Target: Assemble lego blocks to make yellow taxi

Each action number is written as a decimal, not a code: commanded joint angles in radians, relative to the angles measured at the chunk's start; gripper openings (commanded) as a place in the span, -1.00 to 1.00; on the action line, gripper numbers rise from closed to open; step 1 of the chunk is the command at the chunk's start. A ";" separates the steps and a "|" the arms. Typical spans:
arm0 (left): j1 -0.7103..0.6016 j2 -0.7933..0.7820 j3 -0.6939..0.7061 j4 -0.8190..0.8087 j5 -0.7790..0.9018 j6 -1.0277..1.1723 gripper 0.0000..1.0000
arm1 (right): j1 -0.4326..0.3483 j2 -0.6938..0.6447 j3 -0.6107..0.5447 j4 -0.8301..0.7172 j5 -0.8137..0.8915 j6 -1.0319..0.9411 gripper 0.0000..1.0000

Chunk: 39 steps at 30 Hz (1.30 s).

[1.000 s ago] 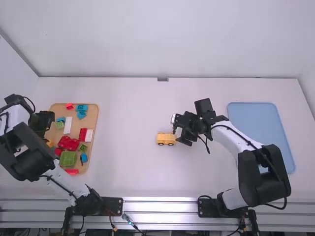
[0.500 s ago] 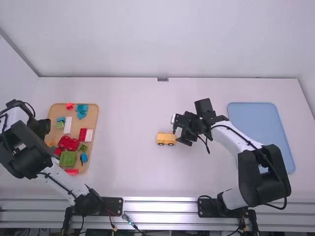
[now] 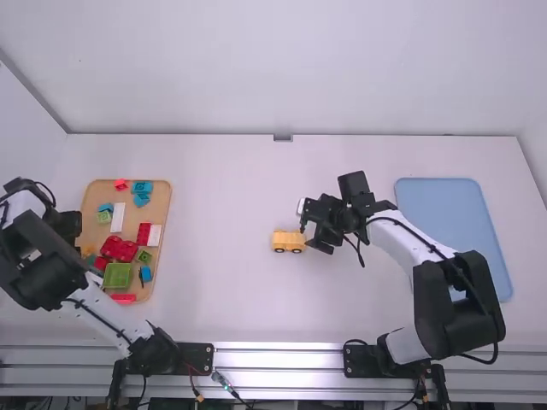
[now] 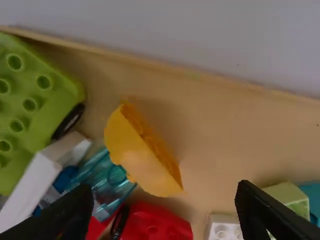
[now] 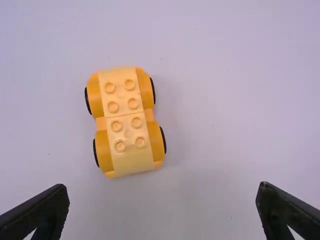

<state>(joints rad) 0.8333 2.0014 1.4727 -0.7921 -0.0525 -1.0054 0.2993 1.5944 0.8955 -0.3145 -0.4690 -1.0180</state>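
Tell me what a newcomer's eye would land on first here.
Probably the yellow car, standing mid-table beside the open right gripper. Next comes the wooden tray on the left, bright with red, green, blue and white blocks, the open left gripper at its left side. Then the plain blue panel at the right.

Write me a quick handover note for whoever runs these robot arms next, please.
Left gripper: open, empty, over the wooden tray of loose blocks; a yellow curved piece lies there.
Right gripper: open, empty, beside the yellow car body on the table.
Done: the car body has its wheels and stands mid-table, studs bare on top.
Left: something probably goes on those studs to finish the taxi; the yellow curved piece looks a likely candidate, so I'd try picking that up next.
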 commanded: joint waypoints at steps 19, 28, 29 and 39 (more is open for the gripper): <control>-0.009 0.010 -0.163 0.182 0.003 -0.216 0.24 | 0.003 -0.012 0.007 -0.004 -0.013 0.018 0.97; -0.008 0.010 -0.217 0.237 -0.016 -0.286 0.13 | 0.003 -0.012 0.007 -0.005 -0.012 0.018 0.98; -0.009 0.010 -0.219 0.236 -0.019 -0.290 0.06 | 0.003 -0.012 0.007 -0.005 -0.013 0.018 0.97; -0.009 0.010 -0.219 0.254 -0.024 -0.288 -0.40 | 0.003 -0.012 0.007 -0.008 -0.013 0.019 0.97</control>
<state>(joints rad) 0.8272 2.0014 1.2629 -0.5327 -0.0578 -1.2873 0.2989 1.5944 0.8955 -0.3176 -0.4690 -0.9985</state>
